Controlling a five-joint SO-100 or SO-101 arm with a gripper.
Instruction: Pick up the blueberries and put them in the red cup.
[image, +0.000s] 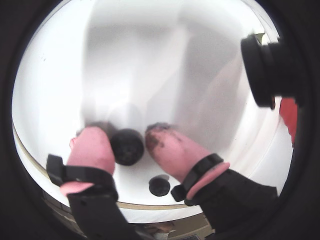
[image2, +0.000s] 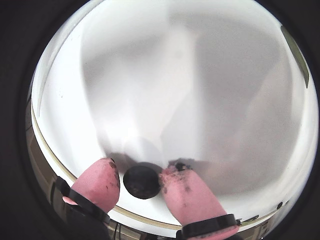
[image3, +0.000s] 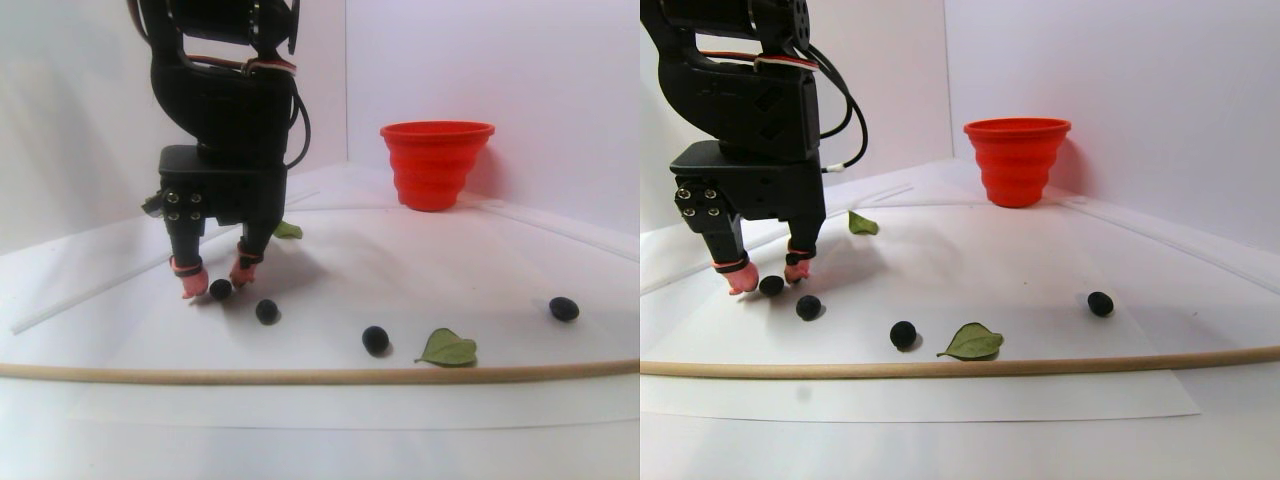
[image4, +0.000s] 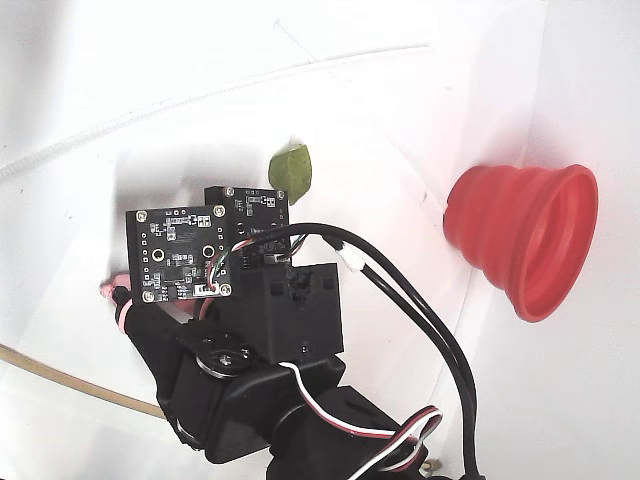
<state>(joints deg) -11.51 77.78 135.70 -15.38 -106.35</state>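
Note:
My gripper (image: 125, 134) is down at the white table, its pink fingertips (image: 90, 145) standing on either side of one blueberry (image: 127, 147) that rests on the surface. In the other wrist view the same blueberry (image2: 142, 181) sits in the gap with thin slivers of white beside it, so the gripper (image2: 141, 168) is open. A second berry (image: 159, 186) lies just in front of the fingers. The stereo pair view shows the gripper (image3: 216, 284) at the left, with three more blueberries (image3: 266, 311) (image3: 375, 339) (image3: 563, 308) spread to its right. The red cup (image3: 436, 163) stands upright at the back.
A green leaf (image3: 447, 348) lies near the front beside a berry, and another leaf (image3: 287, 230) lies behind the arm. A thin wooden strip (image3: 300, 375) runs along the front of the white sheet. The fixed view shows the cup (image4: 530, 240) to the right of the arm.

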